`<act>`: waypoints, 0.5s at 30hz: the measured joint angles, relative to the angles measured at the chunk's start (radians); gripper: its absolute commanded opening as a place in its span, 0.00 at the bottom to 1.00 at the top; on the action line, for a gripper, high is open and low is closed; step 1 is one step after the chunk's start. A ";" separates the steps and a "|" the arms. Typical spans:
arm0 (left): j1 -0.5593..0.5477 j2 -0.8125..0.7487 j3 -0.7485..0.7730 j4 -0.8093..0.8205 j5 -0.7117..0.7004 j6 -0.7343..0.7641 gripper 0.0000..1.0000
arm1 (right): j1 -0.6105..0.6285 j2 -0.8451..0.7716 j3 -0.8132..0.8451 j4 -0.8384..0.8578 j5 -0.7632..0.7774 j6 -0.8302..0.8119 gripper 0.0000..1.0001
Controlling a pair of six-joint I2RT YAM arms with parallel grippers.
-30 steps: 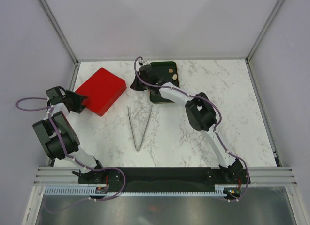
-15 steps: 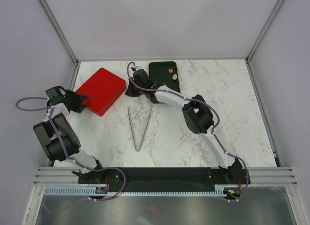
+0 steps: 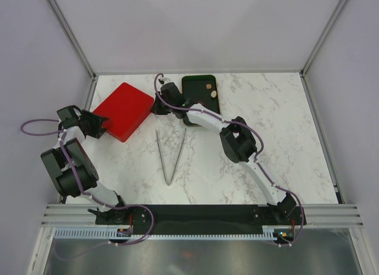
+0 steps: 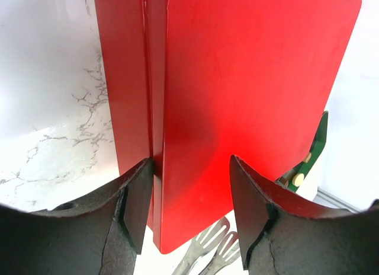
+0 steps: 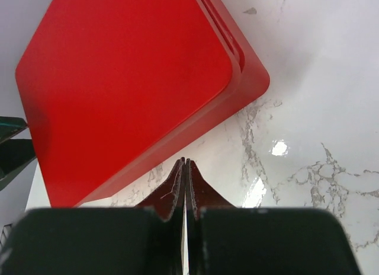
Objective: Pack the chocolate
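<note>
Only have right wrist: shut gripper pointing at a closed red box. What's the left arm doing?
Observer: the left gripper has the box corner between its fingers; looks like a grip.
Operator: Tongs?
Observer: the tongs lie unheld on the table, nearer the arm bases than the box.
Operator: Chocolate?
Observer: two chocolates show in a green tray, just right of the right gripper.

Two small chocolates [image 3: 208, 85], tan and cream; close together on the green tray [image 3: 194, 83].
</note>
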 measured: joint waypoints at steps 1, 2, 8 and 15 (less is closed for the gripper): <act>0.000 0.000 0.000 0.000 0.000 0.000 0.61 | 0.000 0.008 0.005 0.001 0.000 0.000 0.00; 0.000 0.000 0.000 0.000 0.000 0.000 0.61 | 0.000 0.015 0.008 0.000 0.000 0.001 0.00; 0.000 -0.001 0.000 0.000 -0.001 0.000 0.61 | 0.000 0.033 0.010 0.024 0.000 0.016 0.00; 0.000 -0.001 -0.001 0.000 -0.002 0.000 0.61 | 0.000 0.037 0.028 0.069 0.000 0.034 0.00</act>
